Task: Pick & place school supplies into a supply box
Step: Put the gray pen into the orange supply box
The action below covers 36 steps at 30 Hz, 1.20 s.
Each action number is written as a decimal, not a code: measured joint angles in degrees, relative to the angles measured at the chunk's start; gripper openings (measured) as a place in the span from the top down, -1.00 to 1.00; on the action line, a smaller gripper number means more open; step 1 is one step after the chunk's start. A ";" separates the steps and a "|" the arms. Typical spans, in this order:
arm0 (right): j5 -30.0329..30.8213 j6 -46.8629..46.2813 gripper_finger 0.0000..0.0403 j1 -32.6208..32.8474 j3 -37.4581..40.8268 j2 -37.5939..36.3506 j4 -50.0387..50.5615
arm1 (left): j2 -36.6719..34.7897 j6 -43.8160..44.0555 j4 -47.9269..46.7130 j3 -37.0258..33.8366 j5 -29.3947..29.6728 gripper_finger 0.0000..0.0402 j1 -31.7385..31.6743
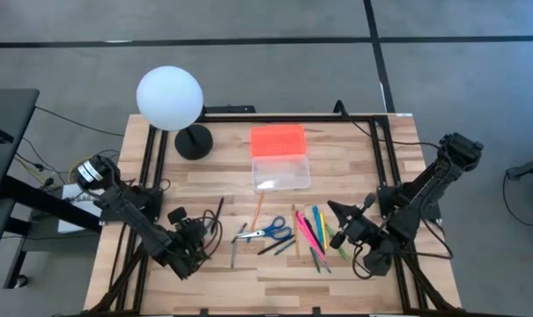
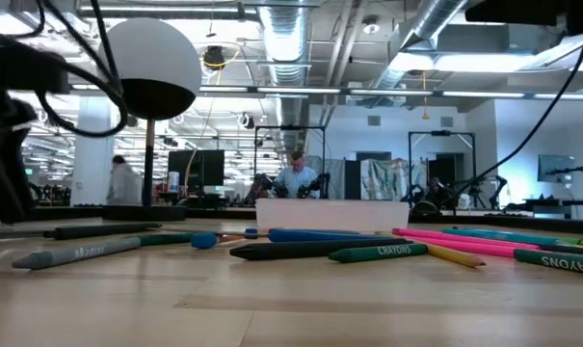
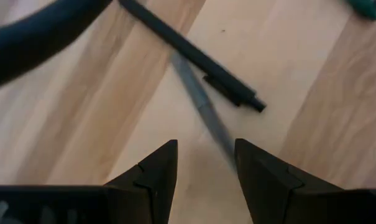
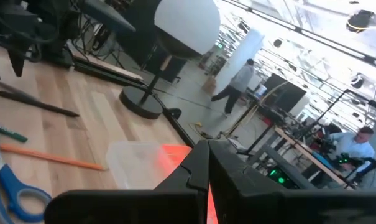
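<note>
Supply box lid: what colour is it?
Bright orange lid; high view shows it best.

The high view looks straight down on the whole counter [image 1: 204, 189]. The low view sits at counter height, facing the room. The left wrist view hangs close over a black pen [image 3: 194, 59]; the right wrist view shares the globe lamp [image 4: 184, 25].

Wooden table [image 1: 354, 167]: supplies [image 1: 288, 233], box [image 1: 280, 158], lamp [image 1: 172, 106]

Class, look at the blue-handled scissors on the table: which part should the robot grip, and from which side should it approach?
Probably the scissors at the neck where blades meet handles, approached from straight above. They lie flat, so only a top-down pinch across that narrow part fits; the looped handles are wider, with pencils close beside.
</note>
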<state>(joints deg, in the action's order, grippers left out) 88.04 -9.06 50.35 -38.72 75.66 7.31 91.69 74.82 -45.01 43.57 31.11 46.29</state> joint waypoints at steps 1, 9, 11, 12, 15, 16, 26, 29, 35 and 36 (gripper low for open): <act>-0.58 0.00 1.00 0.00 0.00 0.00 -0.01 | -0.46 0.00 2.19 -1.07 0.25 0.22 -0.01; -2.31 -0.02 1.00 0.00 0.00 0.00 0.14 | -3.79 0.68 13.76 -8.15 -0.08 0.22 0.01; -2.89 0.00 1.00 0.00 0.00 0.00 0.29 | -4.00 1.95 15.59 -9.43 -0.19 0.22 0.06; -2.91 0.00 1.00 0.00 0.00 0.00 0.44 | -4.06 2.46 16.04 -9.95 -0.23 0.22 0.08; -3.07 -0.02 1.00 0.00 0.00 0.00 0.85 | -4.06 3.79 16.54 -10.92 -0.37 0.22 0.08; -3.11 -0.02 1.00 -0.02 0.00 0.00 0.89 | -4.04 3.86 16.54 -10.99 -0.40 0.22 0.08; -3.29 -0.04 1.00 -0.24 0.00 0.00 1.06 | -4.08 3.77 16.31 -10.95 -3.75 0.65 -2.39; -3.94 -0.04 1.00 -0.24 0.00 0.00 1.05 | -4.14 2.35 16.31 -10.86 -4.89 0.87 -3.35; -3.96 -0.04 1.00 -0.24 0.00 0.00 1.05 | -4.17 0.09 16.33 -10.84 -5.52 0.89 -3.95; -3.99 -0.04 1.00 -0.24 0.00 0.00 1.05 | -4.17 -0.12 16.29 -10.84 -5.55 0.87 -3.96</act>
<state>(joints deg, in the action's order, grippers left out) 84.05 -9.10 50.11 -38.72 75.66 8.36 87.53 74.69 -28.72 32.73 25.56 42.33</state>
